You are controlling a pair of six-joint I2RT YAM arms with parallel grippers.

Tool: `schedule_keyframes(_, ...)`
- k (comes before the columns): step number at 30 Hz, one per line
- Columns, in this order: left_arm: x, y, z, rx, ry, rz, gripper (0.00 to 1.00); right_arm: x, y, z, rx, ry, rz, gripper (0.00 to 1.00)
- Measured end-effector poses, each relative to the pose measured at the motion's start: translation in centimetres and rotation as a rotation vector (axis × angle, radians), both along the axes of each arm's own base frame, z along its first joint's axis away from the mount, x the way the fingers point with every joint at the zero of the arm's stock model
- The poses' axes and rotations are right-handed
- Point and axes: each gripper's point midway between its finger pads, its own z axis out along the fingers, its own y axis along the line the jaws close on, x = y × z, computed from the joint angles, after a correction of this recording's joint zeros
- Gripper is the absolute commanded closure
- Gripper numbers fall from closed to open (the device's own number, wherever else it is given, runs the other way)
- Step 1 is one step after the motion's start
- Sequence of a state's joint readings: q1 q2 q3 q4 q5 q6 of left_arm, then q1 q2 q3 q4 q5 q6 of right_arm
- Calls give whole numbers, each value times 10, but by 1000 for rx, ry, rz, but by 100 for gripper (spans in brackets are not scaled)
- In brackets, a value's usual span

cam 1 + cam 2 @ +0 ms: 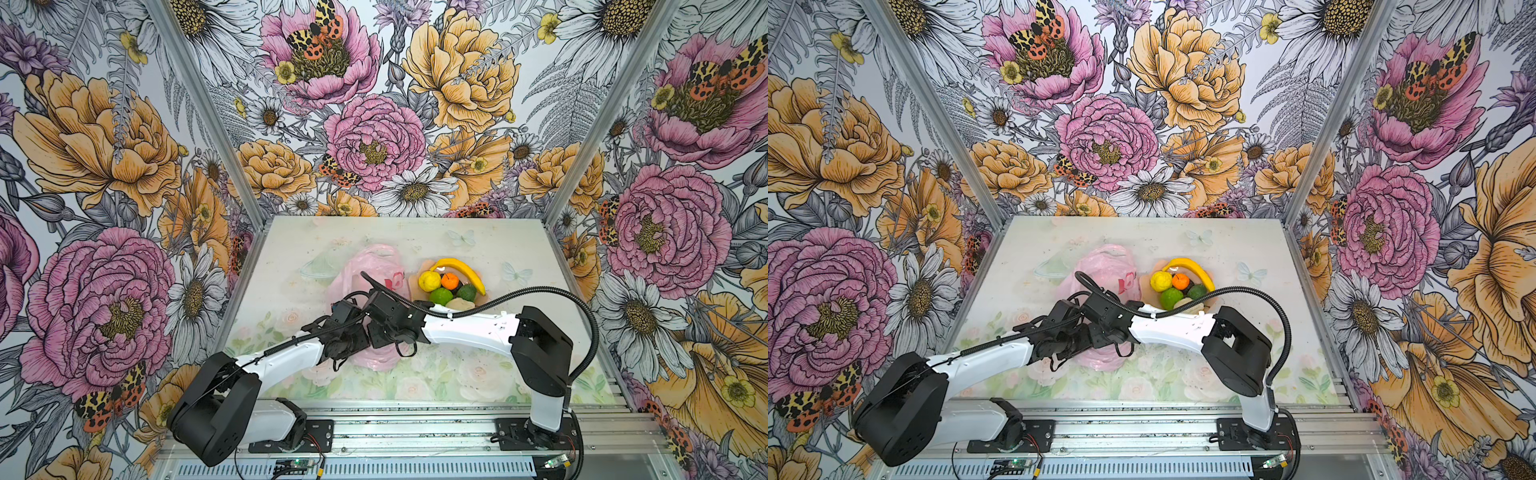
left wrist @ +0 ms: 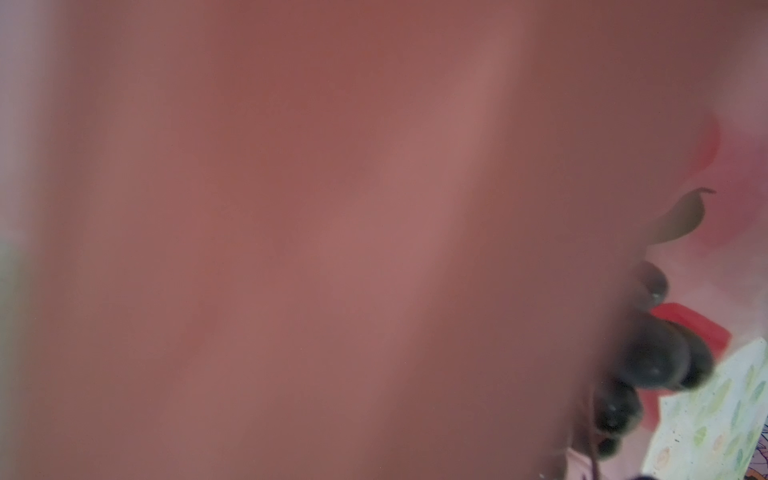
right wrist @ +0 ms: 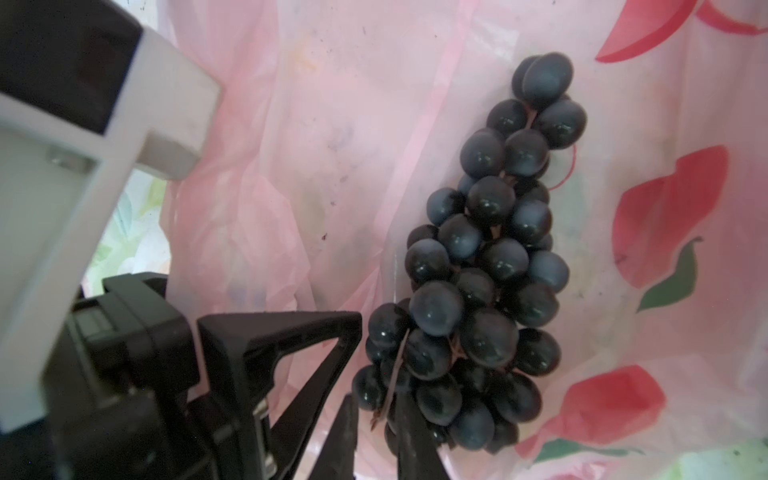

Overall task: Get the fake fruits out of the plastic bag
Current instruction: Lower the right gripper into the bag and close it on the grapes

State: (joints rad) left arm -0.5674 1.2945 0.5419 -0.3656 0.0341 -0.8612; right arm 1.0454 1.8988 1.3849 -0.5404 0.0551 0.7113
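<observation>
Two arms meet over the middle of the table [image 1: 519,249], right above the pink plastic bag [image 1: 374,259]. On the left, the left gripper [image 3: 332,328] sits at the bag's edge. Pink film covers nearly all of the left wrist view, so I cannot tell if its jaws pinch the bag or stand apart. Next comes the bag itself, lying crinkly on the table. Inside it lies the dark purple grape bunch [image 3: 486,257], the only fruit I can see in there. The right gripper [image 3: 376,440] is at one end of the bunch with its two dark fingers drawn close and just a thin gap between them. I cannot tell if they grip a grape, the stalk or nothing. Further right, just beside the bag, the peach bowl [image 1: 424,266] holds the banana [image 1: 461,270], lemon [image 1: 429,281], orange [image 1: 449,281], lime [image 1: 441,296], avocado [image 1: 467,293] and a cream lumpy piece [image 1: 459,304], so the job looks nearly done. The grapes are likely light, hard and smooth, so a round one could slip out of a pinch. The bunch looks floppy and may swing when lifted. I think the best spot to hold is the stalk or a tight cluster at the thick end. The bag is thin and soft, so it may cling and come up with the grapes.
</observation>
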Motion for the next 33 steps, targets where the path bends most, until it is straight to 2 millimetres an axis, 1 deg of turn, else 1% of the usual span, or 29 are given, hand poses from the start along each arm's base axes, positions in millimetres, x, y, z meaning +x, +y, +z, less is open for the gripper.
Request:
schedule_keyframes(4,-1,1,0,0,0,0,51,2,0,-4,1,9,-9,80)
schedule_keyframes(8,-2,1,0,0,0,1,51,4,-1,-13,-9,27,-14,80)
schedule_keyframes(10,-2,1,0,0,0,1,51,4,-1,-14,-8,29,-13,81)
schedule_keyframes(19,-2,1,0,0,0,1,51,5,0,-16,-2,37,-19,99)
schedule_keyframes(23,-2,2,0,2,-1,3,51,5,1,-16,-2,33,-19,100)
schedule_keyframes(27,-1,3,0,5,-6,10,52,6,-1,-11,13,15,-22,100)
schedule_keyframes(33,-1,8,0,7,-12,24,52,6,-8,4,62,-17,-30,100)
